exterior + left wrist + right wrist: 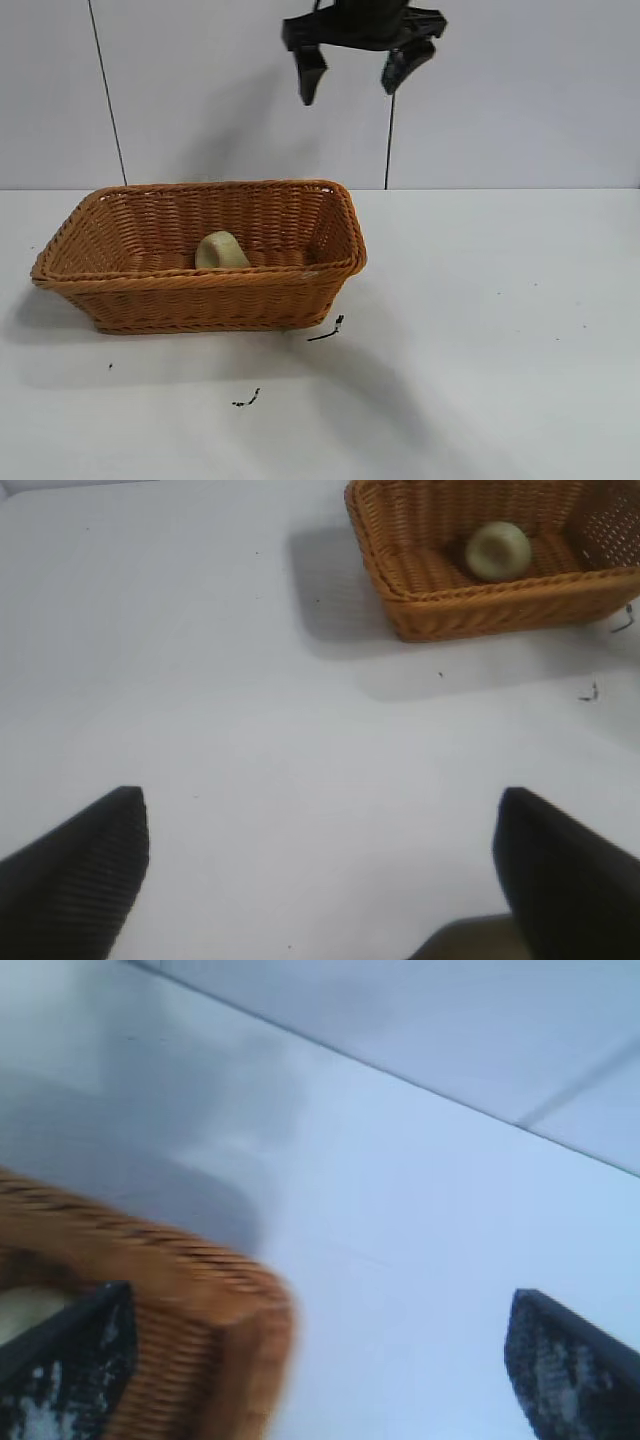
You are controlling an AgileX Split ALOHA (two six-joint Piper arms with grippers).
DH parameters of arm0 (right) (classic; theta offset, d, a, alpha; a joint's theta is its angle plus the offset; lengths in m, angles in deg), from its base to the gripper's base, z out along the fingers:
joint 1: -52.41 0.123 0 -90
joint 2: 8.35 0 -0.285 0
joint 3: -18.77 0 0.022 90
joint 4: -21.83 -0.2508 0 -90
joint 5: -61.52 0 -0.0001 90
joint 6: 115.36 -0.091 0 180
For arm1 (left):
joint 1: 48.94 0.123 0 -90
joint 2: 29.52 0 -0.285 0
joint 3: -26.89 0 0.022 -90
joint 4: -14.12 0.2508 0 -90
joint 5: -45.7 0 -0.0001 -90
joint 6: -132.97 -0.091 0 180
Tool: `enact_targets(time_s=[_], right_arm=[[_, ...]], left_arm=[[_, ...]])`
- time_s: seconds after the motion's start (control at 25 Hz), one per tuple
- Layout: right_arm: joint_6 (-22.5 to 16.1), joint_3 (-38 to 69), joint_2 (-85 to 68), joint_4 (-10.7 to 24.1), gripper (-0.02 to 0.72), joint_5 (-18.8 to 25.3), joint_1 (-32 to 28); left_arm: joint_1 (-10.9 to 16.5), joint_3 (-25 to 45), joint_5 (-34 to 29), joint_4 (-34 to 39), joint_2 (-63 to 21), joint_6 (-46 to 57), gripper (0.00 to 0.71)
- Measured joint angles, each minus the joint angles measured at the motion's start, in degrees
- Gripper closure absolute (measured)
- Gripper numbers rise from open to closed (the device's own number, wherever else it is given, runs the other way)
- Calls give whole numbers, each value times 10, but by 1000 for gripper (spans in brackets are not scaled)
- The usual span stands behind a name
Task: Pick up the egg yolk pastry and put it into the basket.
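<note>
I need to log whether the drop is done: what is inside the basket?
The egg yolk pastry lies inside the basket. The near wall hides its underside. The right gripper hangs open above, holding nothing.

Small pale yellow rounded egg yolk pastry [221,251]: lower part hidden behind near wall of orange-brown woven wicker basket [200,300] in exterior view. Right gripper [354,68], high above basket's right end: body cut by top edge, only two spread fingers show. Right wrist view: basket corner [215,1340] by one finger blurred. Left wrist view: left gripper [320,865] fingertips cut by lower edge; basket's far end cut off.
</note>
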Motion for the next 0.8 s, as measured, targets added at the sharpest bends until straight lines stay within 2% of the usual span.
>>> enact_targets(time_s=[0.2, 0.4, 0.64, 0.8], right_arm=[[2, 0, 0, 1, 10, 25, -75], [4, 0, 0, 1, 10, 28, -126], [10, 2, -7, 1, 10, 28, -144], [15, 43, -52, 0, 10, 29, -144]], left_arm=[[0, 0, 0, 0, 0, 0, 14], [0, 0, 0, 0, 0, 0, 14], [0, 0, 0, 0, 0, 0, 14], [0, 0, 0, 0, 0, 0, 14]])
